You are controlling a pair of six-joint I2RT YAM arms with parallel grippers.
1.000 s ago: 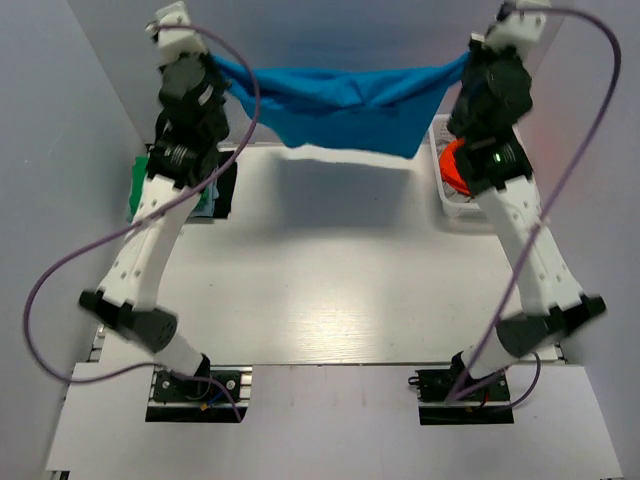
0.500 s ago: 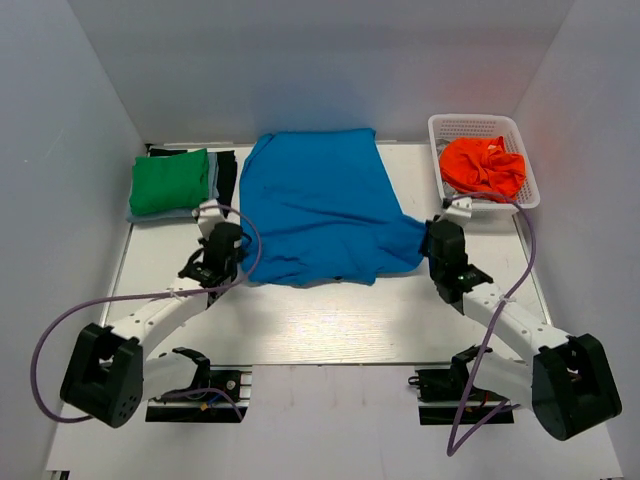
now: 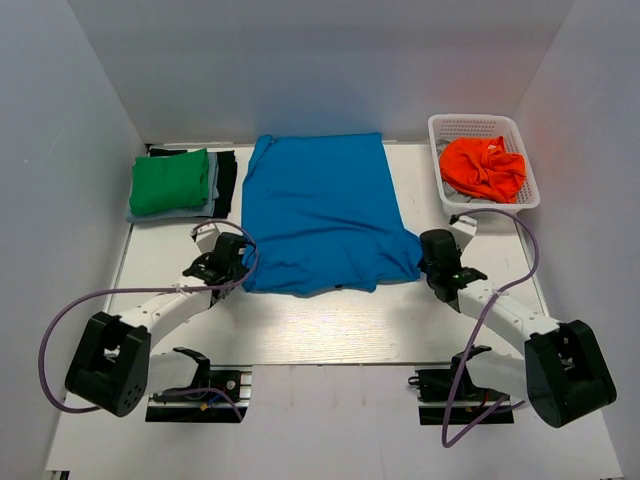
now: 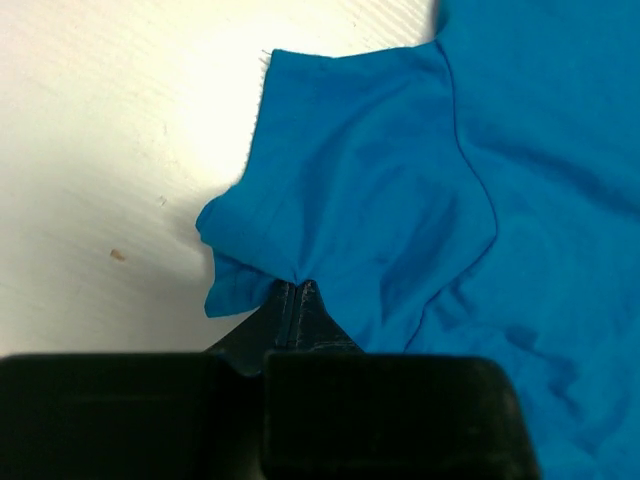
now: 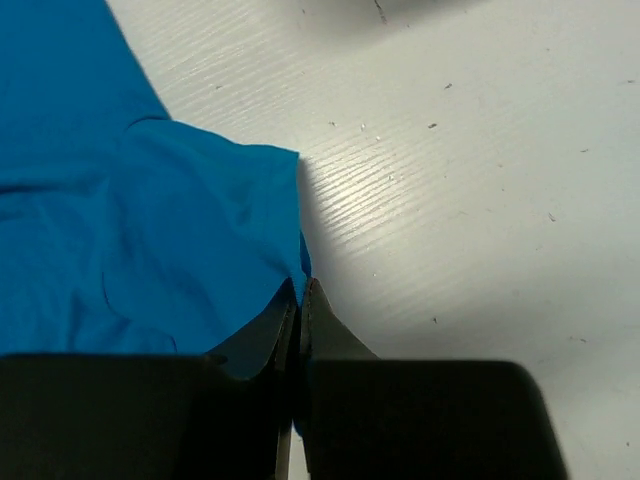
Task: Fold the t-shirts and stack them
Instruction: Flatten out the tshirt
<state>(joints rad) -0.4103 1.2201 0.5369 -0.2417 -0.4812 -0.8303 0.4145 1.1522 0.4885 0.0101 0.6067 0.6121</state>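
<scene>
The blue t-shirt (image 3: 318, 210) lies spread on the table (image 3: 330, 320) — left claw (image 4: 297, 287) and right claw (image 5: 301, 288) each clamped on its cloth — pulling away before letting go could drag wrinkles in

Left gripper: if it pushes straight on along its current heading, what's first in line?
The blue t-shirt. The left gripper is shut on its sleeve, which lies bunched directly ahead. Past that, bare table, as far as the wrist view shows.
</scene>
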